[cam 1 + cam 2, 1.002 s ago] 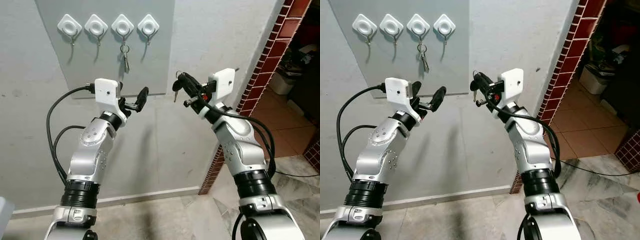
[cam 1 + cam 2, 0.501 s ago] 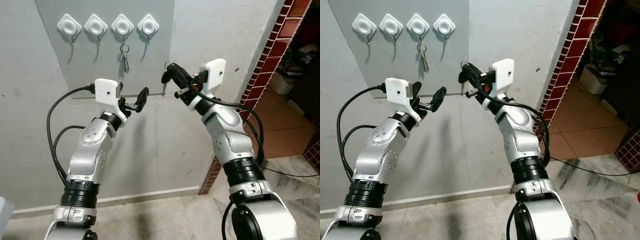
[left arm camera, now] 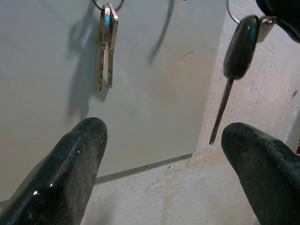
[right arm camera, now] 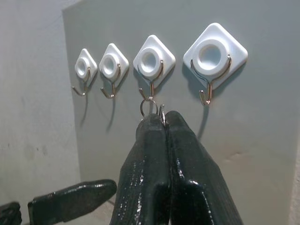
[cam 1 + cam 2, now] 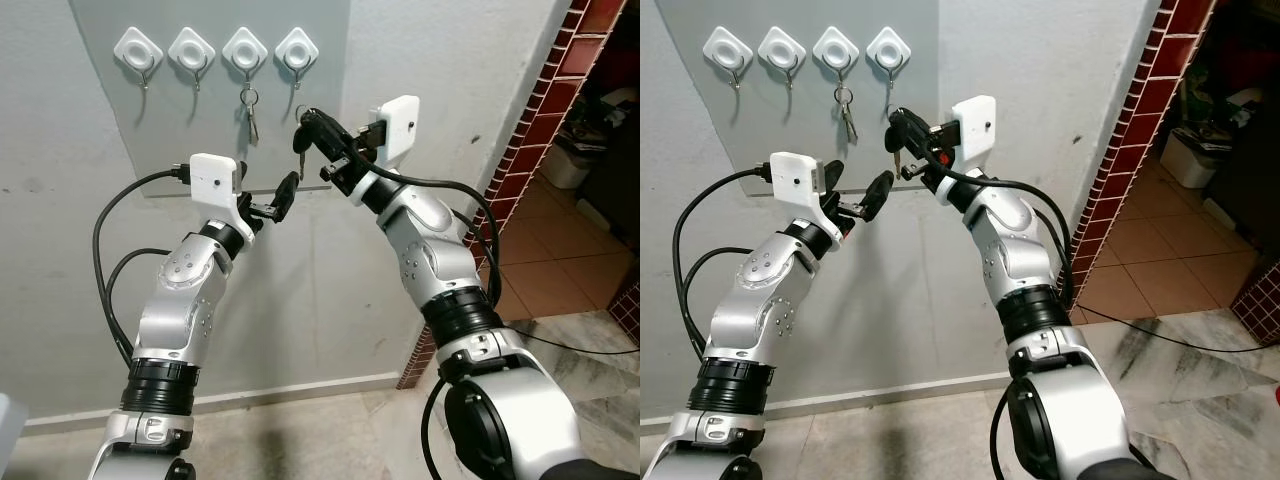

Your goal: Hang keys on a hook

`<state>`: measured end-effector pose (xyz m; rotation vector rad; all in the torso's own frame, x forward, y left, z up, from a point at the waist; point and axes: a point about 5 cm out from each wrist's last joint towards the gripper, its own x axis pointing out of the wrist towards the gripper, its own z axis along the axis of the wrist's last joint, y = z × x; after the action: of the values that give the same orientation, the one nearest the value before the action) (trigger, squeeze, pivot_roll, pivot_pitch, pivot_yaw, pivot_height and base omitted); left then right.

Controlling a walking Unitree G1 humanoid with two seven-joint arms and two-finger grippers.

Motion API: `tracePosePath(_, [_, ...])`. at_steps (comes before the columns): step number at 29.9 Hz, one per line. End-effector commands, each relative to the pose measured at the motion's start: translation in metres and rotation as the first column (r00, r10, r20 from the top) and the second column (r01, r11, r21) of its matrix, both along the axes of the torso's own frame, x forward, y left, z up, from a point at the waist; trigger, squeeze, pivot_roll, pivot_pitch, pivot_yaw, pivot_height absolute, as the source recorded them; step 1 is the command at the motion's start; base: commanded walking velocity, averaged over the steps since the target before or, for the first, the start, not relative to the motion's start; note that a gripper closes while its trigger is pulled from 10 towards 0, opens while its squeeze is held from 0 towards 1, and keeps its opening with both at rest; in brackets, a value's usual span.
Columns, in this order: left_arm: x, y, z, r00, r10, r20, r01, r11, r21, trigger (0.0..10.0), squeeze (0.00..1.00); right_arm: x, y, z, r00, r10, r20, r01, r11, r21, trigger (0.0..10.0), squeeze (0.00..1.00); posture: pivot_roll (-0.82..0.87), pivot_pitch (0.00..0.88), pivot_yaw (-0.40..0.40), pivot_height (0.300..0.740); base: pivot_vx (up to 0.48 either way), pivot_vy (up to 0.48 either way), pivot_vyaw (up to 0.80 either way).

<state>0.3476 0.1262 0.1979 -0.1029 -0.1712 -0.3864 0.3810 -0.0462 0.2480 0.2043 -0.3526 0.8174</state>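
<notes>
Four white diamond hooks sit in a row on a grey panel [image 5: 320,100]. A bunch of silver keys [image 5: 250,112] hangs from the third hook [image 5: 245,50]. The rightmost hook [image 5: 297,50] is bare. My right gripper [image 5: 306,124] is shut on the ring of a black-headed key [image 5: 299,146], which dangles just below and in front of the rightmost hook [image 4: 214,54]. The key ring [image 4: 149,107] peeks out above the closed fingertips [image 4: 159,123]. My left gripper [image 5: 268,205] is open, held lower beside the panel's bottom edge, with the black-headed key [image 3: 240,47] hanging ahead of it.
A red brick pillar [image 5: 540,120] stands to the right of the grey wall, with a tiled room and clutter beyond it. Black cables [image 5: 105,260] loop off the left arm. A tiled floor [image 5: 330,430] lies below.
My right gripper has swung left and up with the black-headed key, from beside the panel to just under the rightmost hook. The left arm has held still.
</notes>
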Motion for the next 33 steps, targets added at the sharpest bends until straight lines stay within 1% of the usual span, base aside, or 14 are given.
tracePosePath(1, [0.0,-0.001,0.01,0.999,-0.013,0.029,0.013,1.0,-0.001,10.0,0.0,0.002,0.002,0.01,1.0,0.009,0.025,-0.009,1.0,0.023,10.0,0.0,-0.05,0.0,0.014,0.74,0.0,0.0,0.0])
tracePosePath(5, [0.0,-0.002,0.01,0.999,-0.016,0.029,0.016,1.0,-0.003,10.0,0.0,0.005,0.007,0.016,1.0,0.021,0.015,-0.021,0.999,0.046,10.0,0.0,-0.04,0.0,0.015,0.74,0.0,0.0,0.0])
tracePosePath(15, [0.0,-0.004,0.01,0.999,-0.018,0.027,0.018,1.0,-0.007,10.0,0.0,0.014,0.011,0.028,0.999,0.042,-0.028,-0.038,0.992,0.118,10.0,0.0,-0.04,0.0,0.01,0.74,0.0,0.0,0.0])
tracePosePath(29, [-0.001,-0.005,0.011,0.999,-0.021,0.025,0.021,1.0,-0.009,10.0,0.0,0.02,0.008,0.034,0.994,0.057,-0.094,-0.037,0.98,0.198,10.0,0.0,-0.04,0.0,0.009,0.74,0.0,0.0,0.0])
tracePosePath(33, [-0.001,-0.005,0.011,0.999,-0.022,0.027,0.023,1.0,-0.011,10.0,0.0,0.022,0.006,0.035,0.989,0.066,-0.131,-0.032,0.968,0.247,10.0,0.0,-0.04,0.0,0.008,0.74,0.0,0.0,0.0])
